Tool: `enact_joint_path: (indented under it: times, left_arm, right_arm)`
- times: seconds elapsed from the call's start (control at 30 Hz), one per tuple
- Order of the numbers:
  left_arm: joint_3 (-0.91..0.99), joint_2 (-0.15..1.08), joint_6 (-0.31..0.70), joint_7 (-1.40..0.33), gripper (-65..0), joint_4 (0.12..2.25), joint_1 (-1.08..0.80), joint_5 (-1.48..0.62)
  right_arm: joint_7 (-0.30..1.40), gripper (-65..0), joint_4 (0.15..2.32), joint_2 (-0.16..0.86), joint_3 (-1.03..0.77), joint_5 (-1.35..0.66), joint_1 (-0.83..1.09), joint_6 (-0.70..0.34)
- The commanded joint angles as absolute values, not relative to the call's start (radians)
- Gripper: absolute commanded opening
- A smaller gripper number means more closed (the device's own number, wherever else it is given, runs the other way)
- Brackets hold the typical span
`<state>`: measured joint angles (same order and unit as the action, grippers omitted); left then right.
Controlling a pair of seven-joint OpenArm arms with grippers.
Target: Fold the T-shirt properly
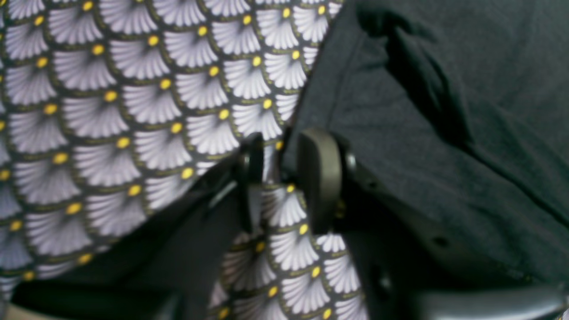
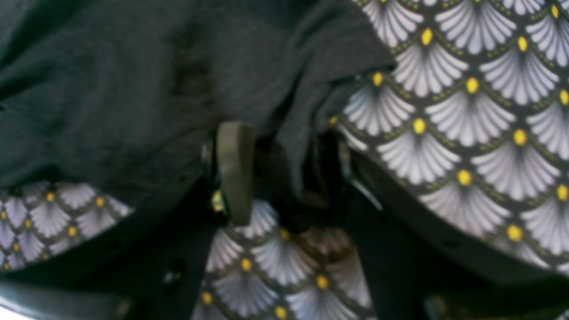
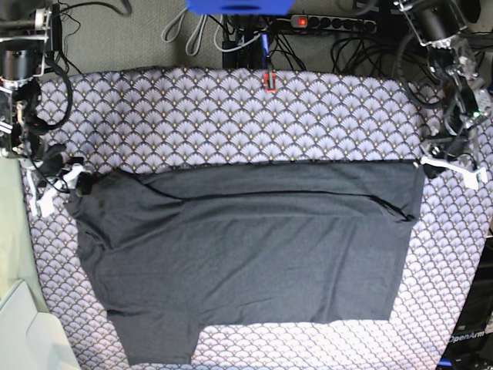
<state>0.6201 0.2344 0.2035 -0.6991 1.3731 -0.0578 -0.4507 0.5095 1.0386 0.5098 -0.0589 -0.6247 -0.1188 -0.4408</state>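
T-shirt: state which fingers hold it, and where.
The right gripper sits open around a bunched edge of the T-shirt at one corner. The left gripper sits at another corner; hold unclear.

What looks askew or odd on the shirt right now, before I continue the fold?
The dark charcoal-grey cotton T-shirt lies crooked on the purple-white scallop-patterned cloth: its folded top edge ripples with diagonal creases near the left claw, and one sleeve sticks out at the bottom on the right claw's side.

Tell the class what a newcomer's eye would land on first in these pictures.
A dark charcoal T-shirt lies spread across the middle of the scallop-patterned cloth that covers the table. At the shirt's two upper corners sit the right pincer, on the base view's left, and the left pincer, on its right.
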Motion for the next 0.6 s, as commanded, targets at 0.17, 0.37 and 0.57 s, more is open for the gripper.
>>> enact_joint_path:
  times: [0.17, 0.37, 0.57]
  left_arm:
    - [0.624, 0.242, 0.205, -0.680, -31.8, 1.336, -0.022, -0.455]
    - [0.624, 0.242, 0.205, -0.680, -31.8, 1.325, -0.021, -0.455]
    - [0.624, 0.216, 0.205, -0.680, -31.8, 1.323, -0.015, -0.455]
  right_arm:
    - [0.535, -43.3, 1.044, 0.518, -0.061, -0.621, -0.133, -0.444]
    - [0.538, -43.3, 1.044, 0.518, -0.061, -0.621, -0.134, -0.444]
    - [0.539, -43.3, 1.044, 0.516, -0.061, -0.621, -0.131, -0.444]
